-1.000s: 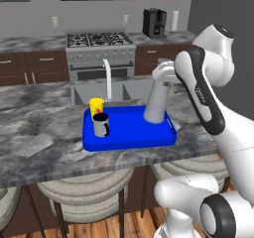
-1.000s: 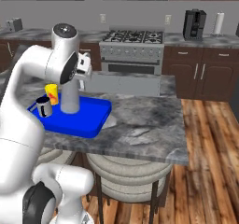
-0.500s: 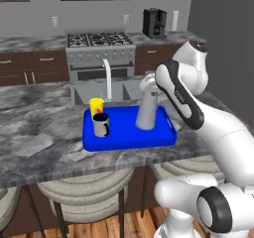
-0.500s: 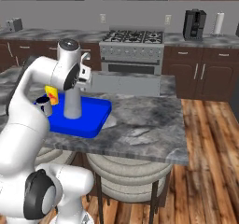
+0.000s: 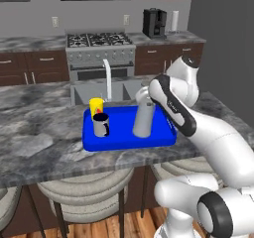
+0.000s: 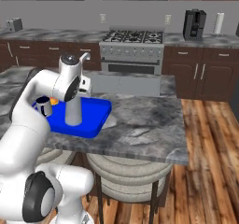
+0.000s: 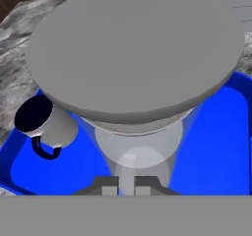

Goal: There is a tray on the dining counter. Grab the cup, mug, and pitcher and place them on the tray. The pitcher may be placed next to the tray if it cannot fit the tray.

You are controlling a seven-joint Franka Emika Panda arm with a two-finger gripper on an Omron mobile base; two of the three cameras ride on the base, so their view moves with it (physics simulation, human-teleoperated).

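Observation:
The bright blue tray lies on the grey marbled dining counter. At its left end stand the yellow cup and, in front of it, the silver-grey mug. The tall translucent grey pitcher stands upright over the tray's middle, its base at the tray floor. My gripper is at the pitcher's top, shut on its handle; the wide lid hides the base in the hand view.
A white faucet and sink sit just behind the tray. Round stools stand under the counter's front edge. A stove and a coffee machine line the back wall. Bare counter stretches right of the tray.
My gripper has carried the pitcher left and down over the tray, and the pitcher has gone from tilted to upright. Cup and mug have not moved.

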